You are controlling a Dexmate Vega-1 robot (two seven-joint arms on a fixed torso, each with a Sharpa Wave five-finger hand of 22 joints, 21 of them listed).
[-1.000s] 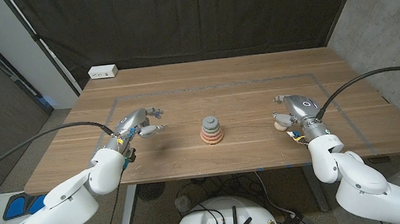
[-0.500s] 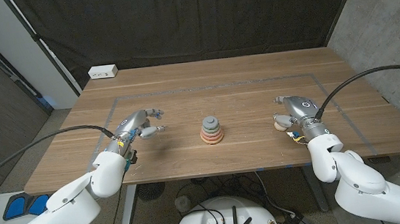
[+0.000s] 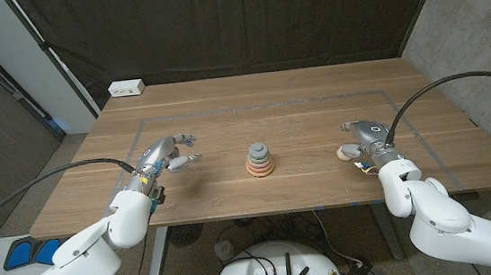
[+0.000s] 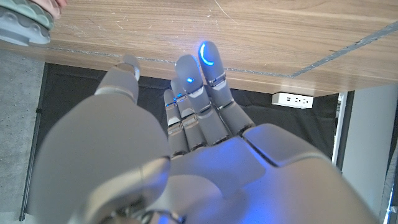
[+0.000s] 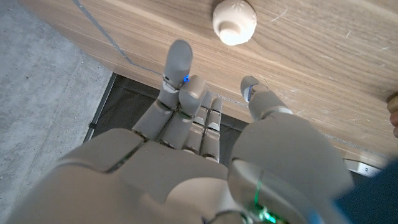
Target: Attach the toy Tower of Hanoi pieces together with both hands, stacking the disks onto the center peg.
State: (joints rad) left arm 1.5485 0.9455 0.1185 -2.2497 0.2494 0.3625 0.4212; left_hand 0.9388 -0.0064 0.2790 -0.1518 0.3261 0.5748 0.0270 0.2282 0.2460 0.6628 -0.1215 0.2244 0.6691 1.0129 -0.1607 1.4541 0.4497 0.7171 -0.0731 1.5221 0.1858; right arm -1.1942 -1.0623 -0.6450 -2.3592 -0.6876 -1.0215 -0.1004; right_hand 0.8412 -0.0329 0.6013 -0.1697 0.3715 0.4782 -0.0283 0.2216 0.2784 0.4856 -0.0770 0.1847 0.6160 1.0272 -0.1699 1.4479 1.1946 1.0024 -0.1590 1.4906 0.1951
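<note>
Head view: disk stack stands upright mid-table, axis vertical, tapering from a wide pink base to a grey rounded top. Bare wood all around it. Left hand well off to its left, fingers spread, holding nothing. Right hand well off to its right, beside a cream cap piece.

Left wrist: fingers loosely apart, empty.

Right wrist: fingers apart, empty; cream cap piece, round and knobbed, on wood grain.

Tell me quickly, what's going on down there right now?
Left hand open, holding nothing. Right hand open beside a cream knob piece. Ring stack sits mid-table, untouched. Nothing in the way.
</note>
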